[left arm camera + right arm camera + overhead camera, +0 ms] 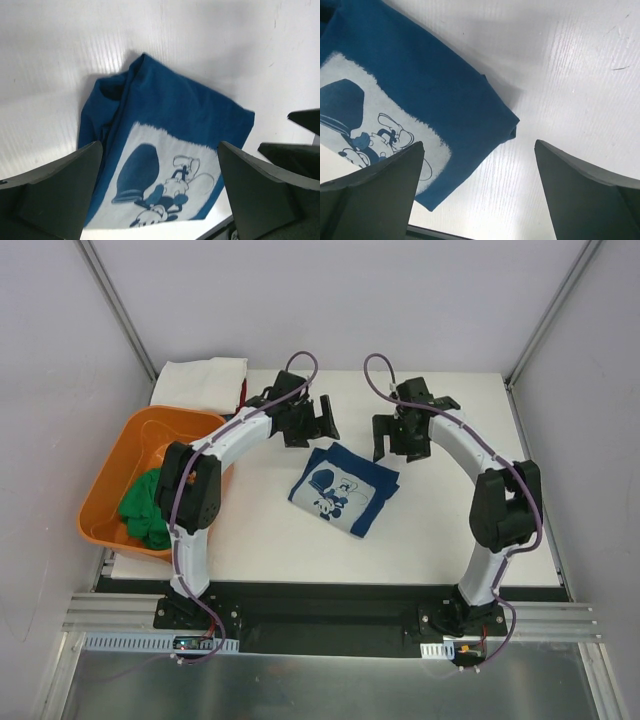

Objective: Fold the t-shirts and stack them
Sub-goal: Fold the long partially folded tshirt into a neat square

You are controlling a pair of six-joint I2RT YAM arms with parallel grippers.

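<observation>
Navy t-shirt lies folded at table centre. Your left gripper and right gripper hover above its far edge, both spread wide and empty. The fold looks finished. Next, probably, stack it on the white t-shirt, then fetch the green t-shirt from the orange tub.

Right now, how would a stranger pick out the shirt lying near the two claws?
On the white table, look to the middle, just nearer than the left claw and right claw. The folded navy t-shirt lies there alone. Unlike the green shirt in the orange tub and the white cloth at the far left corner, it bears a white cartoon print.
</observation>
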